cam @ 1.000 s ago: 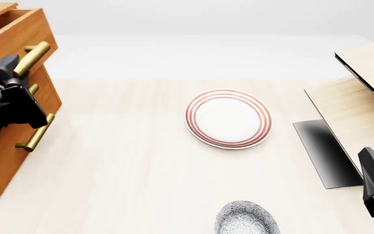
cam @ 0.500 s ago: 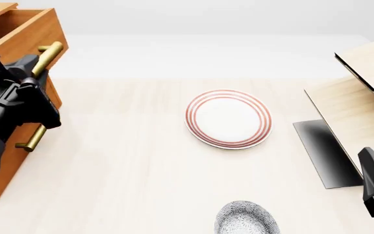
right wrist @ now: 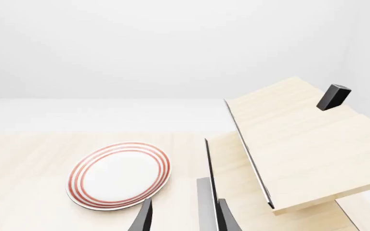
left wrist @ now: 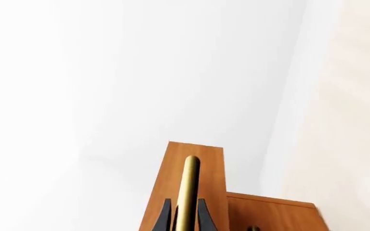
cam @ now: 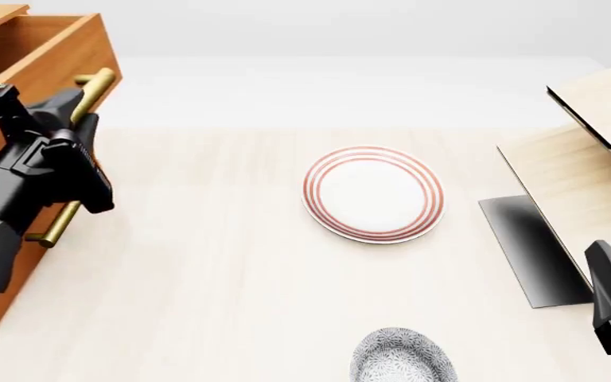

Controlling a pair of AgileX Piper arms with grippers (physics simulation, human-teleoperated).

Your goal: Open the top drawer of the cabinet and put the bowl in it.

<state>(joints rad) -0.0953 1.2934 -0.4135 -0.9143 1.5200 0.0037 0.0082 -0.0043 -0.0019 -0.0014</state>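
Since the earlier frame the top drawer [cam: 32, 49] at 10 o'clock has been drawn further out by the left gripper [left wrist: 186, 217], clenched on its brass handle [left wrist: 189, 192]; a straight pull is advised, while the bowl [cam: 402, 358] waits at 6 o'clock and the right gripper [right wrist: 183, 219] is held released.

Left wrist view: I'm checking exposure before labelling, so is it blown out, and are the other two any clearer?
Left wrist view: mostly flat white, only the top drawer and its brass handle legible. Front view: evenly lit, sharp, soft shadows. Right wrist view: sharp, the plate clear.
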